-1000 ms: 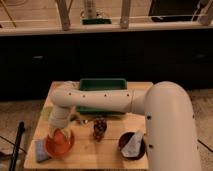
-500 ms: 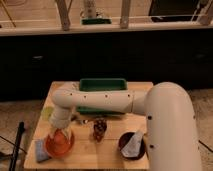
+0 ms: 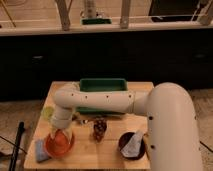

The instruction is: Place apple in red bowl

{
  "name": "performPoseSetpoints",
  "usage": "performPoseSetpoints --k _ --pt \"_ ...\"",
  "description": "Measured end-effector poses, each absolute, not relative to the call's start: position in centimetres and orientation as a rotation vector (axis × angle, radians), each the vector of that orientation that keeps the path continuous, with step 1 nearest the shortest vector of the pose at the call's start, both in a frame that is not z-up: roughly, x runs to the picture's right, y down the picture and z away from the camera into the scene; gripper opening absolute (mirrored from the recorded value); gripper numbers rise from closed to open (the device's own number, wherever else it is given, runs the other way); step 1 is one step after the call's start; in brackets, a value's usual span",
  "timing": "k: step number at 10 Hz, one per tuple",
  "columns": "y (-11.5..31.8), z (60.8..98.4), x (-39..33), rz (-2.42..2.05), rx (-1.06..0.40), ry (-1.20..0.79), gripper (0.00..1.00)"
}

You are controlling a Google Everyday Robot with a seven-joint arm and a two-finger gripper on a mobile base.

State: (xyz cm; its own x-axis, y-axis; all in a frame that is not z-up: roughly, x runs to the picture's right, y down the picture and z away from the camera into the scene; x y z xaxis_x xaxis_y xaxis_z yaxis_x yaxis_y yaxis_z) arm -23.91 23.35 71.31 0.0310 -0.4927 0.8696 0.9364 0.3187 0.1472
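Observation:
The red bowl (image 3: 59, 145) sits at the front left of the wooden table (image 3: 110, 154). My gripper (image 3: 60, 134) hangs at the end of the white arm (image 3: 100, 101), pointing down right over the bowl and just above its inside. I cannot tell the apple apart from the orange-red of the bowl under the gripper. It shows nowhere else on the table.
A green tray (image 3: 103, 85) stands at the table's back. A dark bunch of grapes (image 3: 99, 128) lies mid-table. A dark bowl with a grey-blue cloth (image 3: 132, 145) is front right. A blue-grey item (image 3: 40, 150) lies left of the red bowl, and a yellow-green item (image 3: 47, 113) behind it.

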Motion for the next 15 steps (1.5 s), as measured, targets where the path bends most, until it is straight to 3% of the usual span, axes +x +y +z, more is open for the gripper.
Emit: performPoseSetpoints --k 1,6,8,15 --pt "23.32 71.35 -23.85 -1.190 -0.554 -1.014 0.09" --pt "23.43 71.53 -23.88 -1.191 -0.574 -1.012 0.61" --pt "23.31 71.65 -23.90 -1.191 -0.577 -1.012 0.77" --pt "23.22 71.85 -24.12 -1.196 -0.589 -1.020 0.80"
